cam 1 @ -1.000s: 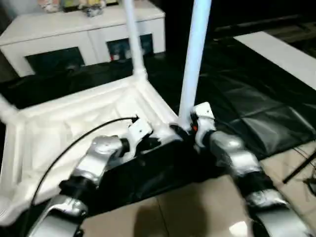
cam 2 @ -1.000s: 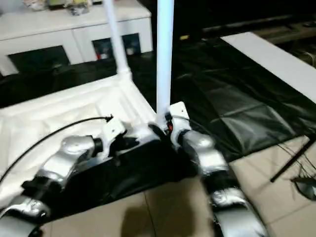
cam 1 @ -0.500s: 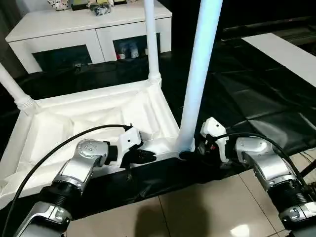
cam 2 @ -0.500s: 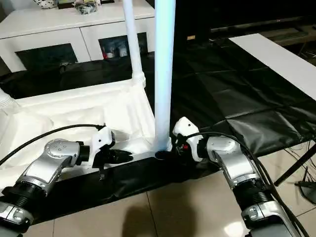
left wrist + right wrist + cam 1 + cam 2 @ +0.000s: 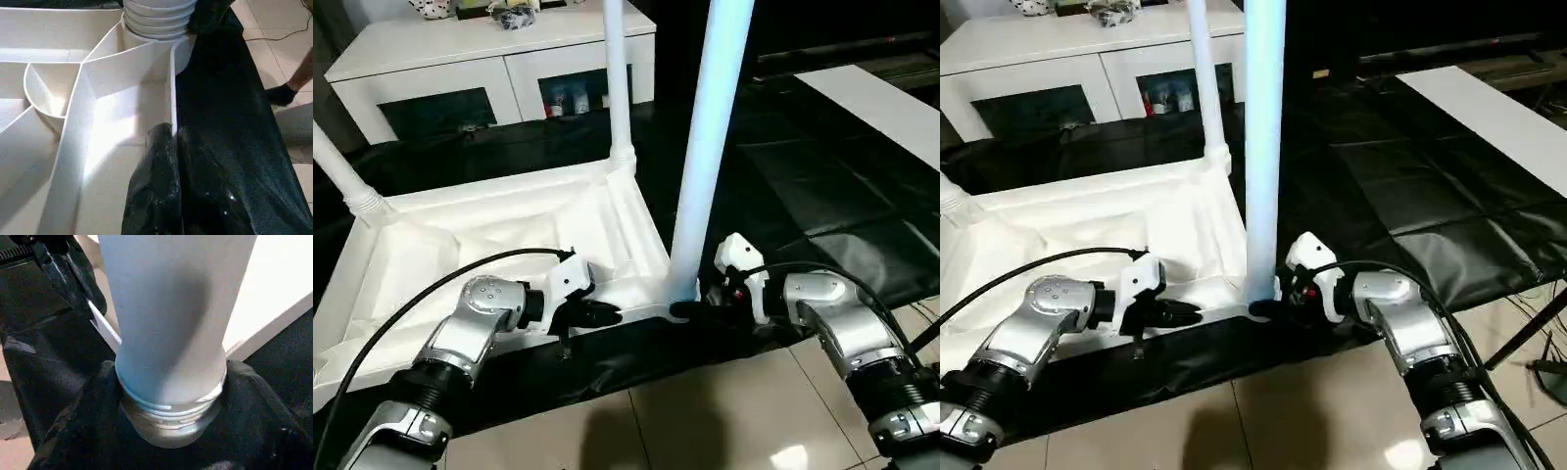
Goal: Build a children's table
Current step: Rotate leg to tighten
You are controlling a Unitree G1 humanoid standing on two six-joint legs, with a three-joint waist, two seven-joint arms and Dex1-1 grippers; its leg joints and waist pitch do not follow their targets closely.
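Observation:
The children's table lies upside down: its white tabletop (image 5: 509, 230) rests on the black cover with legs standing up from its corners. The near right leg (image 5: 705, 147) rises from its corner socket. My right gripper (image 5: 690, 311) is shut on this leg's ribbed base (image 5: 171, 416), one black finger (image 5: 78, 396) on each side of the ribs. My left gripper (image 5: 607, 315) is shut, its fingertips (image 5: 161, 142) against the tabletop's near rim, a short way left of that corner. Another leg (image 5: 619, 78) stands at the far right corner, and a third (image 5: 342, 176) at the far left.
A white cabinet (image 5: 489, 59) with dark glass doors stands behind the work table. The black cover (image 5: 803, 166) spreads to the right, with a white board (image 5: 871, 98) on it. Tiled floor (image 5: 705, 411) lies below. A person's foot (image 5: 281, 93) is beside the table.
The head camera has tilted and steadied, so the whole picture shifted. My right fingers have closed in slightly on the leg's base. The left gripper stays at the rim.

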